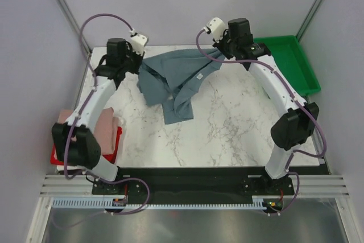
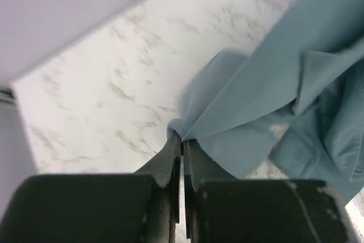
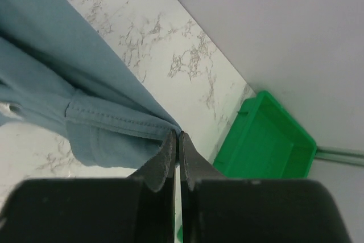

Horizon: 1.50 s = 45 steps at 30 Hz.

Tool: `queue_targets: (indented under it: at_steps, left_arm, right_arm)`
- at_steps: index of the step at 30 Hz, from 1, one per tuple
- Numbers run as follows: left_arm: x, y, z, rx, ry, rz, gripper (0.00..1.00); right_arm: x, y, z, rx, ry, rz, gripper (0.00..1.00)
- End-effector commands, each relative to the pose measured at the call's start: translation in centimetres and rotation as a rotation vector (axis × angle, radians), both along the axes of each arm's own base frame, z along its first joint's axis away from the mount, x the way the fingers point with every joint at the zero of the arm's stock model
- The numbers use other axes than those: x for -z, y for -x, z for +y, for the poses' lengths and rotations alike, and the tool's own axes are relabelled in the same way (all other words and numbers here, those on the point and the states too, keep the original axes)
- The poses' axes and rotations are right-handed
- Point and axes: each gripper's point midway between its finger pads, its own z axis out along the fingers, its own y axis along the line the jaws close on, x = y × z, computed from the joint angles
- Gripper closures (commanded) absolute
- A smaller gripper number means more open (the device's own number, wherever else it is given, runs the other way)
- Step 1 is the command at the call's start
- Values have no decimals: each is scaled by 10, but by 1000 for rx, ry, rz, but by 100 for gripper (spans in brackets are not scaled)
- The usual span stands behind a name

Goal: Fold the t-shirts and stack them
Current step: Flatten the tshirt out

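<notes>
A slate blue-grey t-shirt (image 1: 176, 81) hangs stretched between both arms at the far side of the marble table, its lower part draped onto the tabletop. My left gripper (image 2: 182, 138) is shut on the shirt's left edge (image 2: 239, 112). My right gripper (image 3: 177, 135) is shut on a hemmed edge of the same shirt (image 3: 85, 106). In the top view the left gripper (image 1: 138, 61) and right gripper (image 1: 223, 51) sit at the shirt's two upper ends. Folded t-shirts, pale pink (image 1: 105, 129) over red (image 1: 116, 146), lie stacked at the near left, partly hidden by the left arm.
A green plastic tray (image 1: 290, 61) stands at the far right corner, also in the right wrist view (image 3: 264, 140). Grey walls close in the back and sides. Bare marble table (image 1: 227, 123) spreads across the middle and near right.
</notes>
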Motion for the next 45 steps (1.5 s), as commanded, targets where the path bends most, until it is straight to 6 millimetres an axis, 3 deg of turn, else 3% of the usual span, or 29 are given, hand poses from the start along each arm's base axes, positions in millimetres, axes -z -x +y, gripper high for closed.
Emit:
queue_targets:
  at_steps: [1, 2, 4, 5, 7, 8, 9, 12, 15, 18, 23, 24, 25, 26, 27, 30, 32, 34, 35, 36, 37, 39, 40, 42, 43, 45]
  left_arm:
    - [-86, 28, 9, 58, -29, -204, 98]
    - [-104, 43, 4, 108, -21, -242, 98]
    - [-118, 62, -1, 167, -18, -262, 98]
    - [-135, 83, -5, 218, -12, -297, 98]
    - [-151, 102, -6, 245, -9, -338, 98]
    - [-156, 110, -5, 248, -5, -344, 98]
    - [-169, 123, -3, 248, -2, -379, 98]
    - [-189, 145, 1, 249, -5, -423, 98]
    - [-198, 150, 1, 270, -24, -451, 96]
    - [-181, 135, -4, 307, -51, -416, 95]
    - [-95, 82, -34, 438, -16, -198, 93]
    - [-86, 73, -39, 454, -5, -178, 93]
    - [-74, 66, -44, 473, 14, -146, 94]
    - [-39, 49, -49, 476, 27, -58, 94]
    - [-35, 39, -51, 480, 30, -46, 94]
    - [14, 4, -55, 468, 25, 58, 97]
    - [43, -22, -52, 433, -2, 107, 97]
    - [57, -44, -41, 369, -45, 121, 87]
    - [64, -65, -38, 335, -67, 119, 81]
    - [61, -76, -32, 282, -76, 115, 68]
    - [57, -87, -22, 214, -108, 100, 62]
    - [25, -99, -16, 141, -83, 43, 47]
    - [14, -100, -8, 100, -89, 21, 45]
    - [1, -91, -5, 56, -56, 9, 41]
    - [-19, -81, -3, 49, -40, -21, 39]
    - [-6, -60, -2, 36, -16, 22, 29]
  right_arm:
    - [-61, 38, -7, 0, -152, -82, 100]
    - [-67, 52, -3, -33, -186, -71, 100]
    - [-70, 73, 5, -96, -227, -31, 100]
    - [-82, 89, 4, -107, -262, -39, 100]
    - [-82, 110, 7, -144, -295, -6, 100]
    - [-96, 124, 4, -150, -317, -30, 100]
    - [-96, 133, 2, -135, -345, -13, 100]
    - [-99, 161, -2, -142, -389, 5, 100]
    - [-93, 178, -6, -128, -412, 38, 100]
    - [-75, 179, -9, -119, -387, 66, 100]
    - [-23, 149, -13, -70, -307, 146, 100]
    - [-13, 141, -21, -44, -298, 161, 100]
    - [7, 130, -22, -36, -275, 199, 100]
    - [14, 122, -24, -31, -271, 208, 100]
    - [22, 111, -30, -13, -270, 218, 100]
    - [61, 69, -35, 32, -261, 271, 100]
    - [71, 45, -35, 44, -274, 259, 100]
    - [88, 15, -29, 55, -269, 272, 97]
    - [92, 4, -30, 87, -281, 280, 92]
    - [90, -17, -28, 106, -291, 265, 84]
    - [87, -26, -32, 135, -285, 253, 71]
    - [70, -37, -39, 138, -280, 220, 65]
    - [65, -35, -43, 128, -269, 209, 62]
    - [60, -14, -50, 32, -222, 197, 61]
    - [61, -4, -50, -15, -201, 199, 60]
    - [74, 35, -49, -103, -176, 238, 58]
